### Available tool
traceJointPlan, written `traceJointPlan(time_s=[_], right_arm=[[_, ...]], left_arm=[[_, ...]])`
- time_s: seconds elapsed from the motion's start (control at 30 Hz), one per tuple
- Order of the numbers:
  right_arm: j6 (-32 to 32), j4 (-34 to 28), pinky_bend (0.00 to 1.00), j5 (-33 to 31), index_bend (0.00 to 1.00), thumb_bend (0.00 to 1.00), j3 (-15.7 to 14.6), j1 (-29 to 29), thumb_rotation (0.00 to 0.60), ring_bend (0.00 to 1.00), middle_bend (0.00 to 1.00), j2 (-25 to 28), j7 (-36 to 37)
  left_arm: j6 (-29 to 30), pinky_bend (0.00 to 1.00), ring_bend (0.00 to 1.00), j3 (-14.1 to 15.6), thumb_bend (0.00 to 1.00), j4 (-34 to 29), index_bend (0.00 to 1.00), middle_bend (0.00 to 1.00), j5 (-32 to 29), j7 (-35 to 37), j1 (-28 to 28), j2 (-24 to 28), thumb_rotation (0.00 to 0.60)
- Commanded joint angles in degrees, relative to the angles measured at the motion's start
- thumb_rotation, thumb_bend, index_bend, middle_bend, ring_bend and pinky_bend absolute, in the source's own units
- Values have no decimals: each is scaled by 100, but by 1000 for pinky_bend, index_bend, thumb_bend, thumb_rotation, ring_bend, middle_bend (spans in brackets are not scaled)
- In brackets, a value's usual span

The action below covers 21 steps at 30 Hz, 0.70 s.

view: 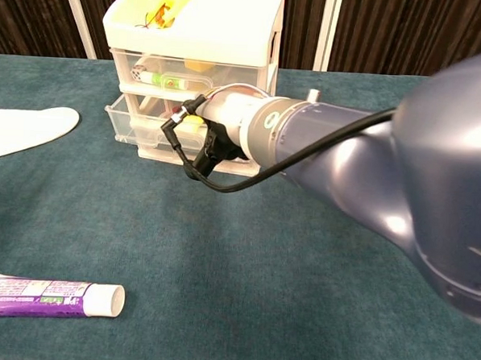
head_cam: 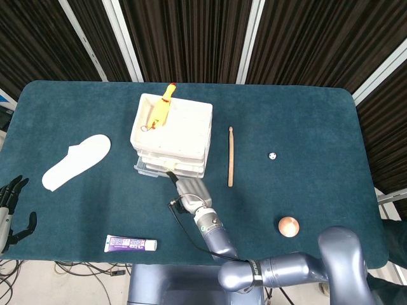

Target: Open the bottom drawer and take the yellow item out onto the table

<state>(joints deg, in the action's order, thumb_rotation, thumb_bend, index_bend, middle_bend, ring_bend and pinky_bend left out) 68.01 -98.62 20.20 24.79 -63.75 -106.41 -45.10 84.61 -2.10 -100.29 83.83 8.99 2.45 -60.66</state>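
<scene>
Yellow item [view: 193,123] lay in the partly opened bottom drawer [view: 138,127] of the white drawer unit [head_cam: 170,136]; right hand [head_cam: 188,192] reached into it, grasp indiscernible, so fingers should close squarely before lifting; left hand [head_cam: 9,209] idled, fingers spread.

Glossy blue-grey arm, black-fingered hands

The right arm [view: 370,163] is smooth metallic blue-grey with a silver wrist collar bearing a small green ring mark; a black cable [view: 224,183] loops beneath it. The left hand [head_cam: 9,210] has dark, slender fingers.
</scene>
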Motion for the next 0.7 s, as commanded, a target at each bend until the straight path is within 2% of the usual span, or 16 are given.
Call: traceJointPlan(time_s=[0.03,0.33,0.7], right_arm=[[21,72,1000,-126,117,555,46,-89,600,1000,1000,-47,-82],[-48,218,1000,-505,133,555,234,-281,600,1000,1000,-43,-149],[-142,-43,1000,-781,173,555,209,-378,600,1000,1000,129,-178]], left_arm=[[-8,0,0,0,514,-2,26,0,-6,-5,2,2,600],[-19,0,0,-1,514,-9,26,0,-19,-7,6,8,600],[-11,0,0,4,514,-11,26,0,-9,-12,2,6,600]])
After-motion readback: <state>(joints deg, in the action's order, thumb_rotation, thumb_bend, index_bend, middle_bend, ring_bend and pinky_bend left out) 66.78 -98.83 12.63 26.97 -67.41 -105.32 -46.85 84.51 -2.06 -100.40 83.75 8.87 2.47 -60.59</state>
